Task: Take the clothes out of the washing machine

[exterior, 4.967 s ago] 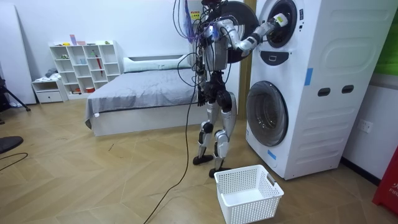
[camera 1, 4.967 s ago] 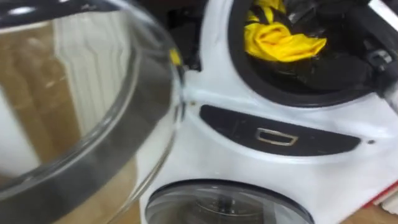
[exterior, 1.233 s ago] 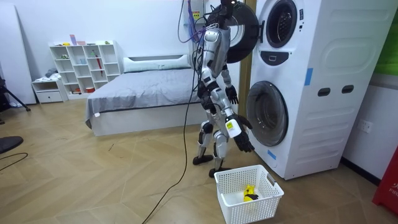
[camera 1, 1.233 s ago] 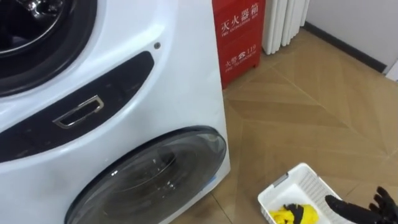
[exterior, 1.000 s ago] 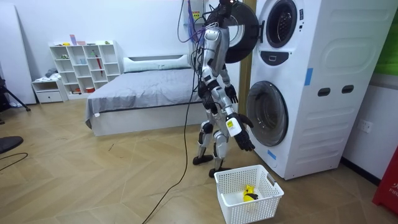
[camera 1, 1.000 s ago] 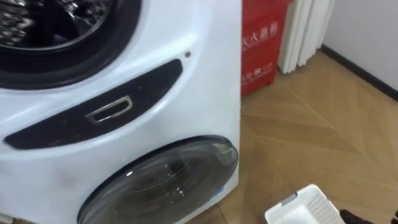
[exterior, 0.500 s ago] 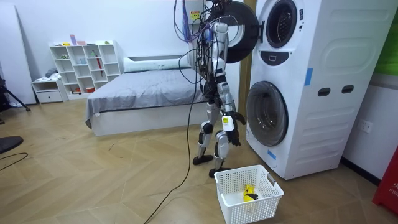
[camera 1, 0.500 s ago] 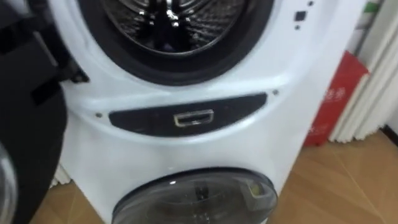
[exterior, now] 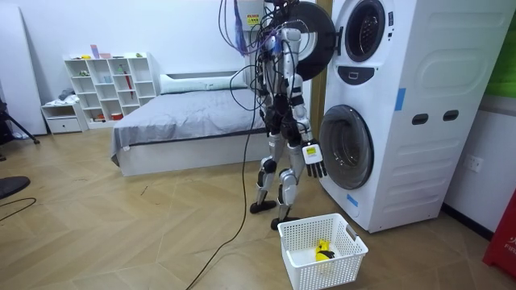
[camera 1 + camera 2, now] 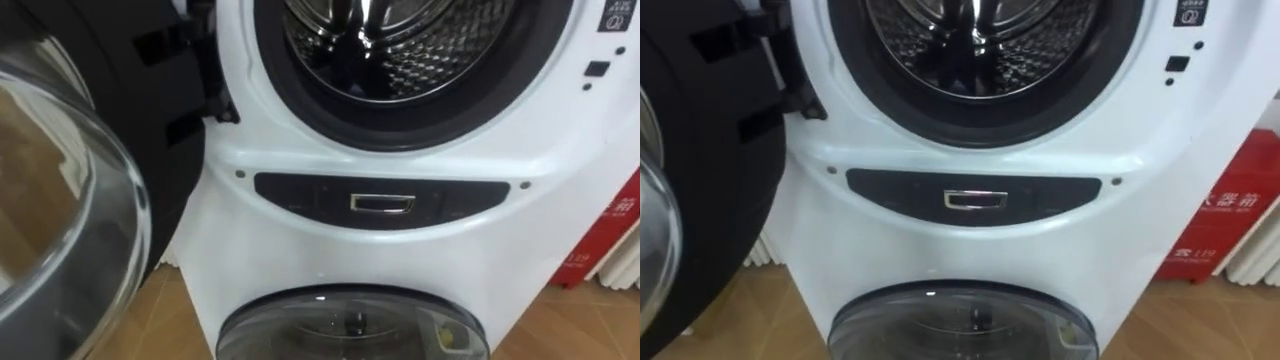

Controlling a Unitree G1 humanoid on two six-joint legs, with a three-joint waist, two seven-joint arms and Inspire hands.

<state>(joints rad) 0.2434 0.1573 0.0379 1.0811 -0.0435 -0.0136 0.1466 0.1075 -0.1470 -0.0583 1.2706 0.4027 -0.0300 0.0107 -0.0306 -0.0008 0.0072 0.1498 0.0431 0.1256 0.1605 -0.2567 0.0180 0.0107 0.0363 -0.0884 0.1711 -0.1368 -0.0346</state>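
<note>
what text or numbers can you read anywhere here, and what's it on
Only the red cabinet reads clearly enough to quote.
Red cabinet: white characters, "火器箱" and "119".
Washing machine, dark label at its upper right: too small to read.
Blue sticker on the machine's side: too small to read.

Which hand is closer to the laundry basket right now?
Right, as far as I can tell. The right hand hangs open by the lower door, above the basket and toward the room view's left. The left hand is hidden behind the body.
</note>
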